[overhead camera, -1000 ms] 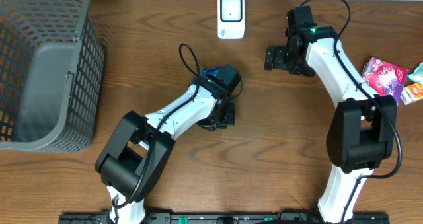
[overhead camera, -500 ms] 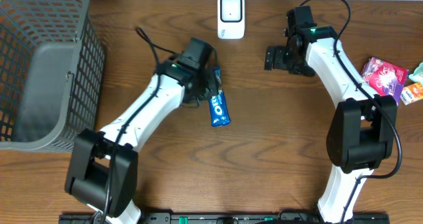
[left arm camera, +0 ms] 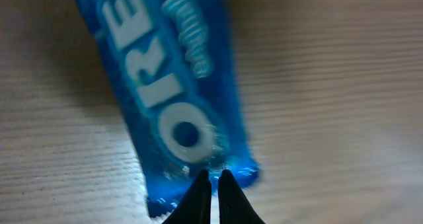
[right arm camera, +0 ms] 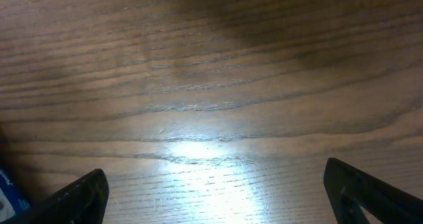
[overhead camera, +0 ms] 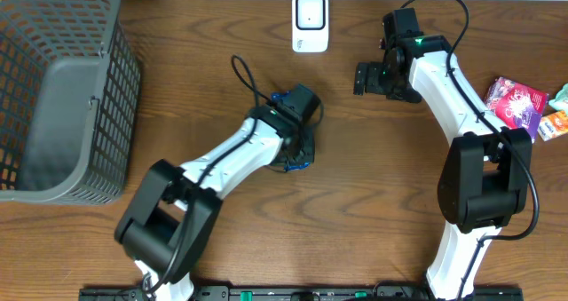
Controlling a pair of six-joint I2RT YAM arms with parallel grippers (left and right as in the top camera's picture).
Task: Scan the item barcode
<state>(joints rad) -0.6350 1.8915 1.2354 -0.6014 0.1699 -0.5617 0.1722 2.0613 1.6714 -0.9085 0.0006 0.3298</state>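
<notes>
We can read only one brand name. In the left wrist view, the blue packet (left arm camera: 178,85) carries big white letters running along its length that spell OREO. The lower O, the R and the E are whole, and the last O is cut off by the top edge. From overhead, the print on the pink packet (overhead camera: 516,101) at the far right is too small for us to read.

Both arms: white link shells, black joint housings. Left arm (overhead camera: 232,152) carries a black cable (overhead camera: 241,70) at its 12 o'clock end; right arm (overhead camera: 446,81) likewise, green indicator (overhead camera: 417,42) lit. Left gripper (left arm camera: 213,176) fingers black.
</notes>
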